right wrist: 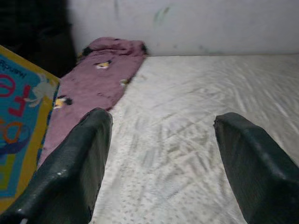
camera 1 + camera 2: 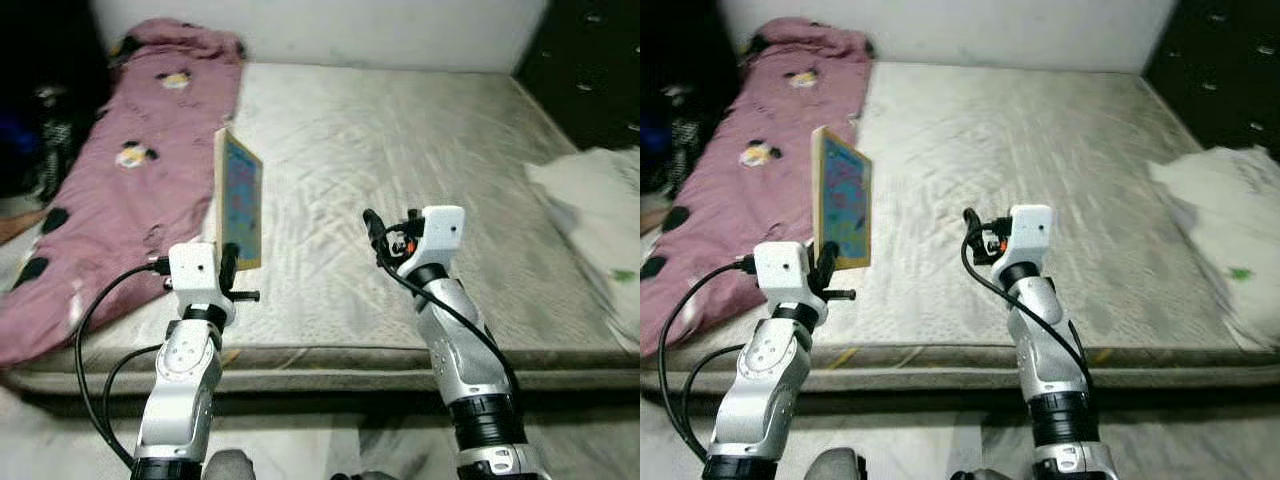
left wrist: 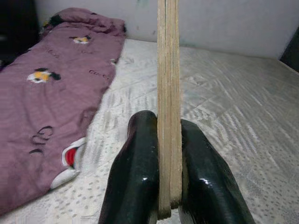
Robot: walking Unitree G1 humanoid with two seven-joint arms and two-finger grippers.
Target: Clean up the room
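Blanket [image 2: 120, 180] lies along mattress [image 2: 400, 150] left edge. Board book [image 2: 240, 200] upright near front-left edge, in left gripper [image 2: 228, 268]. White cloth [image 2: 600, 230] at right edge.

Bare grey mattress [image 2: 400, 150] seen w/ white wall [image 2: 330, 25] behind. Dark furniture [image 2: 590, 60] is placed at the far right corner; dark clutter [image 2: 40, 130] piled by the left edge.

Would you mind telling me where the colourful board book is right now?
The board book stands upright in the left pincer, above the mattress's near left part, beside the pink blanket.
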